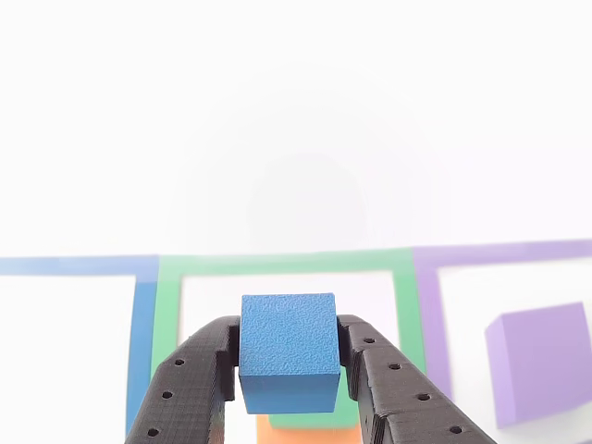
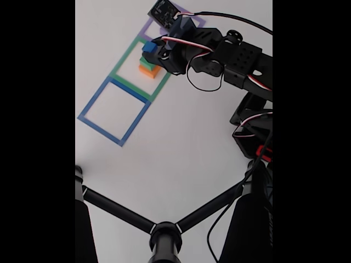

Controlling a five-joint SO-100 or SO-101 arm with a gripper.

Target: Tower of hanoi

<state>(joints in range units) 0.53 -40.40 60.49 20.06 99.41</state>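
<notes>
My gripper (image 1: 289,356) is shut on the small blue cube (image 1: 288,351), which sits between the two black fingers. Just under the cube a green block (image 1: 314,420) rests on an orange block (image 1: 309,433), both inside the green square outline (image 1: 277,265). In the fixed view the blue cube (image 2: 148,47) hangs just above the green block (image 2: 146,63) and orange block (image 2: 149,71). The purple block (image 1: 541,363) stands apart in the purple outline (image 1: 504,254) at the right of the other view.
Three taped square outlines lie in a row on the white table; the blue outline (image 2: 113,111) has nothing in it. The arm's body and cables (image 2: 230,60) fill the right of the fixed view. A black tripod (image 2: 164,235) stands at the bottom.
</notes>
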